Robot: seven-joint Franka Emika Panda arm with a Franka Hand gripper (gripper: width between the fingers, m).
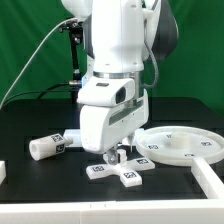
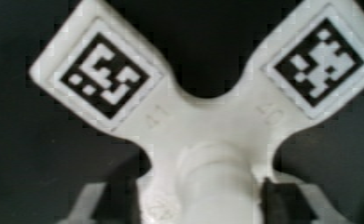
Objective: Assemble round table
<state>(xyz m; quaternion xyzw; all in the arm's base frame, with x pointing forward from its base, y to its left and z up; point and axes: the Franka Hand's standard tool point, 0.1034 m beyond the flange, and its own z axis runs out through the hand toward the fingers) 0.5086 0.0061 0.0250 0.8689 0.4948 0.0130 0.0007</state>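
Note:
The small cross-shaped piece point(image 1: 128, 172) lies low at the table's front, tags on its arms. My gripper point(image 1: 120, 156) stands straight over it with its fingertips down at the piece's middle. In the wrist view the cross-shaped piece point(image 2: 197, 130) fills the frame, two tagged arms spread away from me. My gripper point(image 2: 200, 202) has its dark fingers point(image 2: 122, 200) on both sides of the short post at the piece's middle and is still closing, not yet holding it. The large round rimmed disc point(image 1: 180, 147) lies at the exterior view's right. The short thick cylinder point(image 1: 47, 146) lies on its side at the left.
The table is black, with a green backdrop behind. A white strip point(image 1: 210, 178) lies at the front right edge, close to the disc. A small white corner point(image 1: 3, 172) shows at the front left edge. A black post and cables stand behind the arm.

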